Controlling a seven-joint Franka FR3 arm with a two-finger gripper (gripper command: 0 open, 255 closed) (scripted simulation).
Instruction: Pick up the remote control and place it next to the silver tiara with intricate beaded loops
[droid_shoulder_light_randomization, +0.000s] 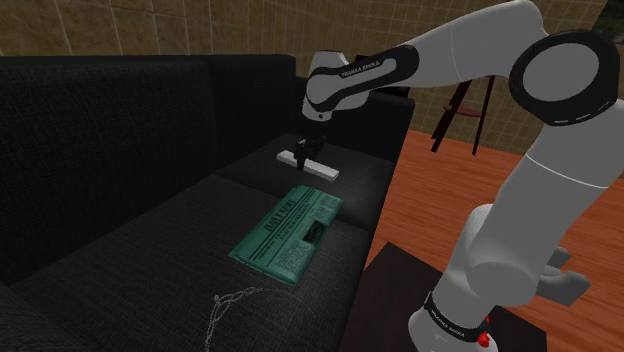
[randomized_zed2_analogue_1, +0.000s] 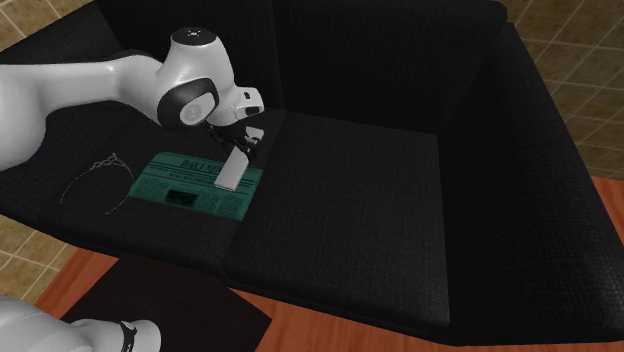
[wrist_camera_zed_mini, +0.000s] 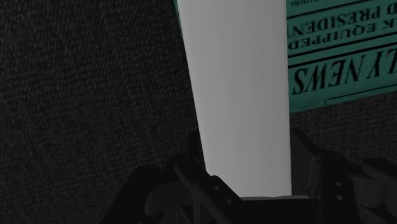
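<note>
While clamped around its middle in the single black hand (droid_shoulder_light_randomization: 306, 152), hanging clear of the cushion: one pale grey remote control (droid_shoulder_light_randomization: 312, 166), over the black sofa (droid_shoulder_light_randomization: 120, 120) seat, just beside one teal newspaper (droid_shoulder_light_randomization: 285, 235). One thin wire tiara (droid_shoulder_light_randomization: 228, 305) near the seat's front edge, well apart.

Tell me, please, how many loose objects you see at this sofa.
3: a white remote control in the hand; a green newspaper on the seat; a wiry tiara beyond the newspaper.
</note>
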